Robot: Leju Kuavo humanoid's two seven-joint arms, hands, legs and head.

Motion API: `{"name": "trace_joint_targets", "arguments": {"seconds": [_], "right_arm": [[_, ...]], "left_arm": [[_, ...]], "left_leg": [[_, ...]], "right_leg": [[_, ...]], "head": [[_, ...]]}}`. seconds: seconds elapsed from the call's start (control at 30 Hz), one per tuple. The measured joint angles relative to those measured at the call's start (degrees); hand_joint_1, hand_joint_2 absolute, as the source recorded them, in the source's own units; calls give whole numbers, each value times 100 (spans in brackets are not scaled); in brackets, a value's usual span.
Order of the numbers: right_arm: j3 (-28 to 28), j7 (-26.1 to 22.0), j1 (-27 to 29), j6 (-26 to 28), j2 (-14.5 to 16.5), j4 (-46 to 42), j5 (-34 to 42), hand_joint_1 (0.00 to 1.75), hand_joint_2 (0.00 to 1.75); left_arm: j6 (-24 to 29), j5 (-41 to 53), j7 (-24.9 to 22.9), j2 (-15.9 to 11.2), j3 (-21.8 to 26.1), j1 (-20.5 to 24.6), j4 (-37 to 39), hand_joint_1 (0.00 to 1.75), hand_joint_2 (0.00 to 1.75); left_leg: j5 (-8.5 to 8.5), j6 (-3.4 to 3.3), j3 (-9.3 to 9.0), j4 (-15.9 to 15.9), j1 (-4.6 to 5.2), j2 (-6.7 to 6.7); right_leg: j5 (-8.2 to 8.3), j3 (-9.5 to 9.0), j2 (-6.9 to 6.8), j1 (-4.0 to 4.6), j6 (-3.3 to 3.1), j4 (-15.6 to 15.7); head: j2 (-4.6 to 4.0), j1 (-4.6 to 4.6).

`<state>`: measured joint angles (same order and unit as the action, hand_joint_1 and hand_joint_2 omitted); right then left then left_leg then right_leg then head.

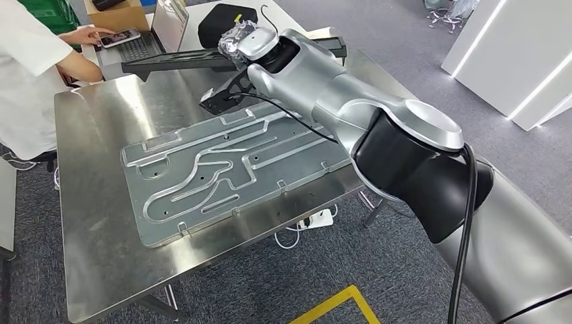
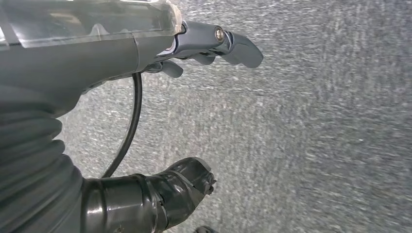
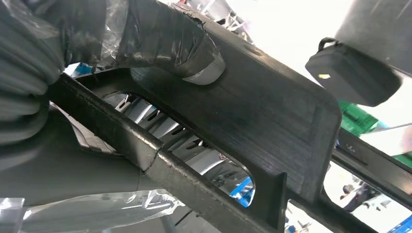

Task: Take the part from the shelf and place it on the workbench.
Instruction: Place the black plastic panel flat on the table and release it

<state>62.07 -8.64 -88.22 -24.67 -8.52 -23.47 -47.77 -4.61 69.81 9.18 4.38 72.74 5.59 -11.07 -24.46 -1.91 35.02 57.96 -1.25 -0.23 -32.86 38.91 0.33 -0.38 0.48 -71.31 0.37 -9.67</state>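
The right hand (image 1: pixel 236 50) grips the long black part (image 1: pixel 202 61) over the table (image 1: pixel 94 256); the left hand (image 2: pixel 204 48) hangs empty, fingers loosely apart. The part looks stiff, light and unwieldy, so a mid-frame grip seems best.

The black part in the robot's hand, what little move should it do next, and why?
Probably lower it a little. The right hand grips the black part above the steel workbench, near the ribbed metal plate, and whether the part touches down yet is unclear. The left hand hangs open over the floor.
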Motion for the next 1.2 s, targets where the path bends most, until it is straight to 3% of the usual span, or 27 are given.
{"name": "trace_joint_targets", "arguments": {"seconds": [0.03,0.07,0.1,0.17,0.2,0.23,0.3,0.4,0.47,0.53,0.57,0.6,0.67,0.7,0.73,0.8,0.93,1.0,1.13,1.2], "right_arm": [[1,-1,33,1,-17,0,14,175,175],[2,-2,65,2,-33,0,24,175,175],[3,-2,86,2,-46,0,29,175,175],[6,-2,93,6,-66,-2,40,175,175],[7,-2,89,11,-75,-4,50,175,175],[7,-3,87,19,-84,-7,66,175,175],[7,-9,112,49,-100,-15,113,175,175],[7,-22,244,153,-134,-40,174,175,175],[8,-27,363,241,-155,-52,185,175,175],[9,-26,514,302,-165,-52,195,175,175],[11,-25,603,321,-165,-52,205,175,175],[13,-25,683,336,-166,-52,218,175,175],[18,-22,795,357,-170,-52,235,175,175],[20,-18,817,372,-176,-52,238,175,175],[21,-13,827,385,-186,-53,239,175,175],[25,-5,843,404,-222,-54,239,175,175],[35,7,866,404,-286,-58,242,0,0],[38,7,853,403,-315,-63,242,0,0],[42,9,817,393,-355,-74,242,0,0],[42,15,791,387,-371,-74,250,0,0]], "left_arm": [[0,0,0,0,0,3,1,0,175],[-1,0,0,1,0,0,1,0,175],[-1,0,0,1,0,-6,1,0,175],[0,0,0,2,0,-17,1,0,175],[0,0,0,1,0,-15,1,0,175],[1,0,0,-1,1,-10,1,0,175],[0,1,0,-2,1,3,1,0,175],[-1,3,0,-7,0,19,1,0,175],[1,4,0,-19,0,24,1,0,175],[2,5,-1,-29,0,18,1,0,175],[4,4,-3,-31,0,14,1,0,175],[8,3,-5,-33,0,11,1,0,175],[25,-2,-9,-49,1,10,1,0,175],[37,-3,-9,-60,1,10,1,0,175],[48,-5,-9,-69,2,15,1,0,175],[56,-13,8,-76,5,20,1,0,175],[17,-50,127,-75,19,26,1,0,175],[-3,-71,170,-75,28,34,1,0,175],[-75,-87,233,-75,35,38,1,0,0],[-95,-114,271,-74,43,42,1,0,0]], "left_leg": [[-37,-4,-40,4,0,-6],[-79,-3,-87,12,-1,-15],[-126,3,-141,21,-1,-23],[-224,28,-262,27,1,-31],[-263,47,-303,26,7,-32],[-290,71,-324,21,11,-34],[-314,129,-331,-2,16,-32],[-425,209,-302,126,9,-8],[-646,235,-2,716,2,3],[-835,256,482,1458,0,3],[-788,265,647,1620,-1,3],[-627,269,708,1571,-2,4],[-90,256,539,900,-3,8],[89,245,405,552,6,9],[179,225,301,292,14,9],[164,211,231,124,21,-3],[158,204,241,95,24,-24],[147,188,241,95,24,-35],[134,165,239,96,29,-36],[137,156,239,97,33,-34]], "right_leg": [[-25,214,-2,-18,18,-287],[65,347,-3,-32,26,-381],[281,366,-3,-41,24,-239],[840,155,-5,-38,-10,493],[1021,28,-6,-16,-31,823],[1079,-75,-8,6,-55,1054],[1008,-156,-3,46,-97,1198],[950,-303,-1,3,-178,1345],[912,-403,-14,-7,-238,1394],[860,-463,-13,-2,-272,1389],[827,-500,-7,0,-274,1383],[788,-542,1,1,-268,1372],[684,-626,8,-2,-237,1326],[633,-643,11,9,-210,1289],[593,-639,14,19,-180,1254],[562,-604,16,47,-157,1206],[578,-612,-9,49,-193,1255],[574,-632,-22,51,-192,1286],[576,-646,-27,51,-186,1312],[583,-646,-26,49,-172,1317]], "head": [[0,-1],[0,-1],[0,-1],[0,1],[0,0],[0,0],[1,-2],[1,1],[1,2],[0,2],[0,2],[0,2],[0,2],[0,2],[0,2],[0,2],[0,2],[0,2],[0,1],[0,1]]}}
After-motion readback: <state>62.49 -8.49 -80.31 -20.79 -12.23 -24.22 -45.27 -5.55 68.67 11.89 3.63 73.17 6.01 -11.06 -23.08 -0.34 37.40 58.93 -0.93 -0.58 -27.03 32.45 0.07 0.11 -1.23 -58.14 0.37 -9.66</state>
